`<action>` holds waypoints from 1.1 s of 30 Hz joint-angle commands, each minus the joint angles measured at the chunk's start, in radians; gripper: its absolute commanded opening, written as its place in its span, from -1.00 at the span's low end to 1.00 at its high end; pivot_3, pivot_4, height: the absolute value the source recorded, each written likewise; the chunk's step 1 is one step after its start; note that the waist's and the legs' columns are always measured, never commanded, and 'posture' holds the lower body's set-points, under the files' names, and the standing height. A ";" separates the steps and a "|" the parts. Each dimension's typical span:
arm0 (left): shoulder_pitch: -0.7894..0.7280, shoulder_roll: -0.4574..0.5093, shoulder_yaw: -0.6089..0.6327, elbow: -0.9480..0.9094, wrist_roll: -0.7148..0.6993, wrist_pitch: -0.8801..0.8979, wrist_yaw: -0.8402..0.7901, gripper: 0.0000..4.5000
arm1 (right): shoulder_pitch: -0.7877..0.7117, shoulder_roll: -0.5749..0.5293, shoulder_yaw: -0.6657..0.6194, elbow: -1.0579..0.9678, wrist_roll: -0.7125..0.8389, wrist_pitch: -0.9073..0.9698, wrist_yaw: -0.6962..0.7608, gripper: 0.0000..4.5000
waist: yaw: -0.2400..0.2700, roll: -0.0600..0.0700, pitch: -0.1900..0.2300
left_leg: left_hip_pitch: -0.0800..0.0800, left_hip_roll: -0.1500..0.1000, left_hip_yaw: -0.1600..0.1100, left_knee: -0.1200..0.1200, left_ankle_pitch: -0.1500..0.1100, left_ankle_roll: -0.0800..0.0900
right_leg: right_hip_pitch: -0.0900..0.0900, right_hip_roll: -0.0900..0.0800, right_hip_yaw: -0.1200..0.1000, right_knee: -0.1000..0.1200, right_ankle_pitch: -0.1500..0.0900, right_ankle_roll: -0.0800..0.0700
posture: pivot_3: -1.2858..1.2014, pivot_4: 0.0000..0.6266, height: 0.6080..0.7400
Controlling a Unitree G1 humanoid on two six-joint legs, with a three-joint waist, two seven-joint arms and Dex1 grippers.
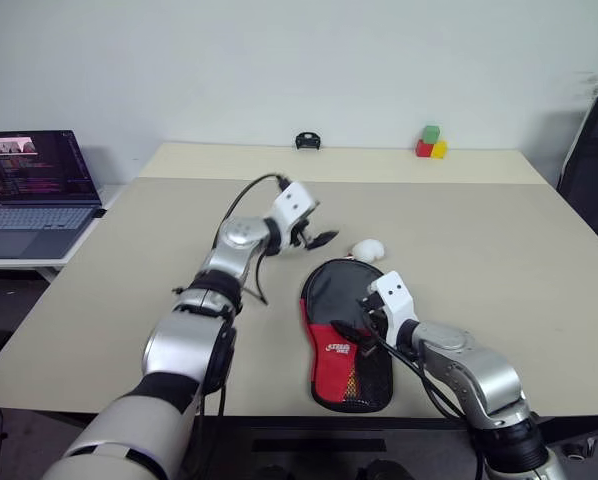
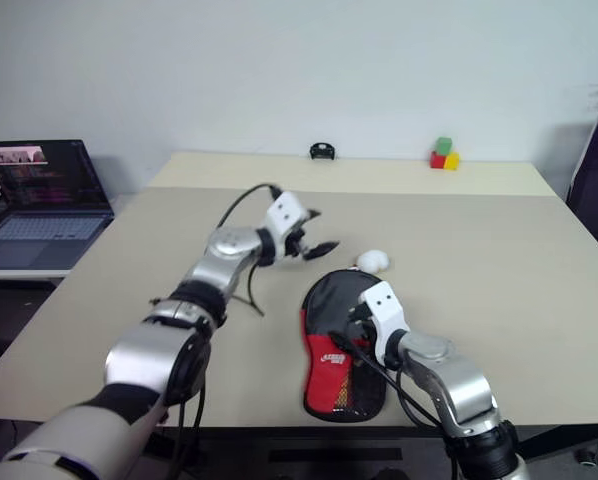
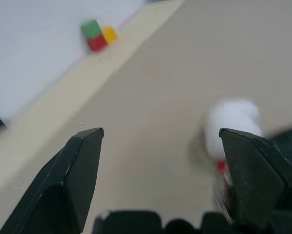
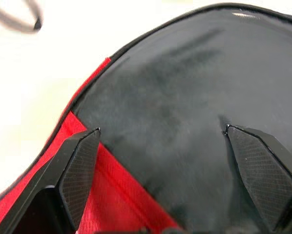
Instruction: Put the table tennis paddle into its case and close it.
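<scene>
Black fabric with a red panel fills my right wrist view: the case (image 1: 344,335) lies flat on the table (image 1: 499,260), its long axis running from the near edge away from me, rounded end far, narrow red and mesh end near. The paddle I cannot see anywhere, so I judge it is already inside, though I cannot confirm that from here. The case looks shut along the edges I can see, but the seam at the far rim is too small for me to tell whether the zip is fully home. The white pom-pom pull (image 1: 368,248) rests on the table just beyond the rounded end, touching or nearly touching the case. My left gripper (image 1: 317,238) hangs above the table just left of the pom-pom, released, jaws wide and nothing between them, pointing across toward it. My right gripper (image 1: 362,318) is also spread wide and empty, poised low over the middle of the case with its fingers (image 4: 77,170) either side of the black face; I cannot tell if it presses down. The left arm is nearer the pull, so any last tug on the zip falls to it, with the right steadying the case.
</scene>
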 commanded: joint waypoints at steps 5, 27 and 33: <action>0.291 0.067 -0.009 -0.674 -0.252 0.367 -0.251 0.84 | 0.019 -0.088 -0.048 -0.166 0.160 0.021 0.145 1.00 | 0.002 0.001 0.002 | -0.012 0.000 -0.003 0.002 0.000 0.000 | -0.009 -0.001 0.002 0.000 0.000 0.000 | 0.03 -0.52 1.00; 0.291 -0.021 -0.218 -0.562 -0.181 0.342 -0.164 1.00 | -0.126 -0.419 -0.331 -0.117 0.355 0.049 0.228 1.00 | 0.006 0.002 0.004 | -0.015 0.000 0.001 0.002 0.000 0.001 | -0.014 0.000 0.004 0.002 0.001 -0.001 | 0.03 -0.52 1.00; 0.310 -0.040 -0.260 -0.520 -0.159 0.273 -0.210 1.00 | -0.191 -0.414 -0.280 -0.007 0.275 -0.025 0.192 1.00 | 0.005 0.002 0.004 | -0.015 0.000 0.001 0.002 0.000 0.001 | -0.014 -0.001 0.004 0.002 0.001 -0.001 | 0.03 -0.52 1.00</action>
